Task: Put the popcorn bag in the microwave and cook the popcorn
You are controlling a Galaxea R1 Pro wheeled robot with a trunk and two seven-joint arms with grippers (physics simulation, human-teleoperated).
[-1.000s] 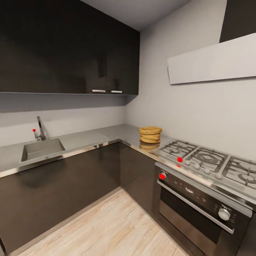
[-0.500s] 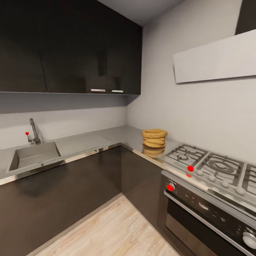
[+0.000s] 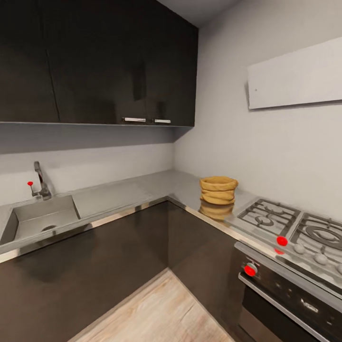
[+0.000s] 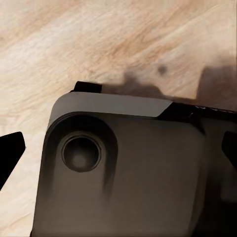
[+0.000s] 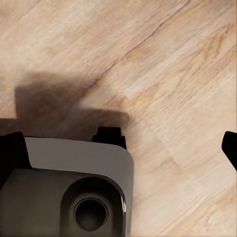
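The popcorn bag [image 3: 218, 190], a squat tan-orange sack with a rolled rim, stands upright on the steel countertop [image 3: 123, 191] in the head view, just past the corner and beside the hob. What it holds is hidden. The microwave is out of view. My left gripper [image 4: 118, 153] hangs open over the wood floor and my own grey base, its dark fingertips [image 4: 11, 153] far apart with nothing between them. My right gripper [image 5: 118, 150] is open as well, over the floor [image 5: 163, 59].
A sink [image 3: 40, 218] with a faucet [image 3: 40, 180] is set in the left run of the worktop. A gas hob [image 3: 285, 223] and a built-in oven [image 3: 294, 299] sit right of the bag. Dark wall cabinets [image 3: 95, 61] hang above. Wood floor [image 3: 161, 313] lies ahead.
The camera has moved closer to the kitchen corner, so the bag looks larger and further right, and the sink has slid toward the picture's left. Nothing on the worktop has moved.
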